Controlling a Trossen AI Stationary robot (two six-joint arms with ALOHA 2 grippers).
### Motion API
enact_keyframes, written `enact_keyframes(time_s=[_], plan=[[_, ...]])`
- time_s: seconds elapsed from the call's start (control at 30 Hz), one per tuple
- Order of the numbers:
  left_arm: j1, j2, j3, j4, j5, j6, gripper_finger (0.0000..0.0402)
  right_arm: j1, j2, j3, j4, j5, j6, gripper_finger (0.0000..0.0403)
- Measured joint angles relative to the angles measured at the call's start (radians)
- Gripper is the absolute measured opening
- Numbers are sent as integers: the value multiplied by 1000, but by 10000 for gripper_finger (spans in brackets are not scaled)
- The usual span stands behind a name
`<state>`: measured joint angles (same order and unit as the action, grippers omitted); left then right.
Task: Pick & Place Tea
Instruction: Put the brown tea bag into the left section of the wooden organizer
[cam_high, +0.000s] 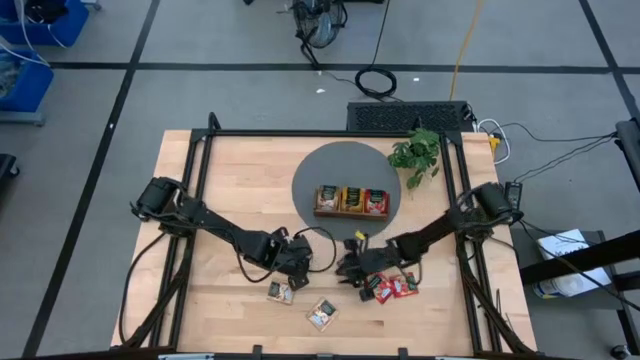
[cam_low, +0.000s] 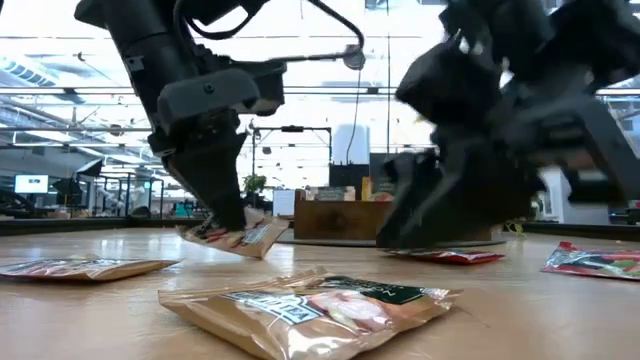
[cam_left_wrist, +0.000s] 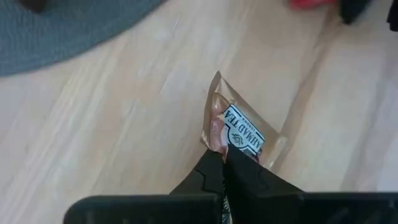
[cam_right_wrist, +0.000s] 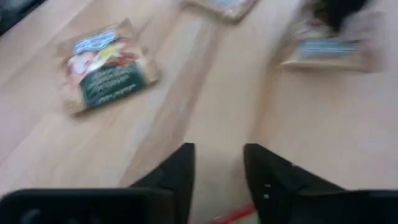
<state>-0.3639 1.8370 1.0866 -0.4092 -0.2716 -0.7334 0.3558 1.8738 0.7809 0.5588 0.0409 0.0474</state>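
My left gripper (cam_high: 294, 266) is shut on a beige tea packet (cam_left_wrist: 239, 127) with a dark label, just above the wood near the table's middle front. Two more beige packets (cam_high: 280, 292) (cam_high: 321, 314) lie flat nearer the front edge. Red packets (cam_high: 380, 288) (cam_high: 405, 285) lie flat on the wood to the right. My right gripper (cam_right_wrist: 217, 168) hovers open beside the red packets, with nothing between its fingers. The wooden tray (cam_high: 352, 200) rests on a round grey mat (cam_high: 310, 175), with packets standing in its compartments. My left gripper pinches the beige packet by one end (cam_left_wrist: 231, 142) between its two fingers (cam_low: 222, 205). The fingers come steeply from above, slanting down. The packet sticks out below the fingertips, tilted, its free end (cam_low: 262, 240) low over the table.
A green leafy plant (cam_high: 418, 155) stands at the mat's far right. A dark frame (cam_high: 200, 140) runs round the tabletop. Bare wood lies between the two grippers and the mat.
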Motion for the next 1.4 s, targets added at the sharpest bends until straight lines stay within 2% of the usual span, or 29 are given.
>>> enact_keyframes(time_s=[0.17, 0.23, 0.33, 0.47, 0.57, 0.63, 0.9, 1.1, 1.23, 1.4], plan=[[-41, 0, 39, 49, -82, 66, 8, 27, -125, -111, 114, 187, 70, 212], [-61, 0, 67, 67, -133, 119, 5, 27, -154, -173, 193, 207, 93, 236], [-86, -1, 123, 72, -239, 163, 8, 18, -168, -248, 407, 216, 132, 261], [-113, -2, 162, 132, -384, 253, 9, 18, -162, -315, 618, 167, 139, 276], [-128, -2, 164, 233, -467, 346, 5, 19, -164, -326, 691, 164, 143, 278], [-131, -2, 164, 298, -486, 391, 7, 21, -164, -325, 692, 165, 147, 277], [-124, 24, 165, 393, -496, 444, 5, 22, -164, -315, 743, 164, 124, 262], [-119, 68, 164, 425, -514, 464, 15, 17, -164, -315, 778, 164, 117, 256], [-120, 79, 164, 428, -510, 470, 6, -7, -164, -314, 761, 164, 156, 254], [-121, 77, 164, 458, -508, 484, 14, -25, -164, -314, 717, 163, 180, 222]])
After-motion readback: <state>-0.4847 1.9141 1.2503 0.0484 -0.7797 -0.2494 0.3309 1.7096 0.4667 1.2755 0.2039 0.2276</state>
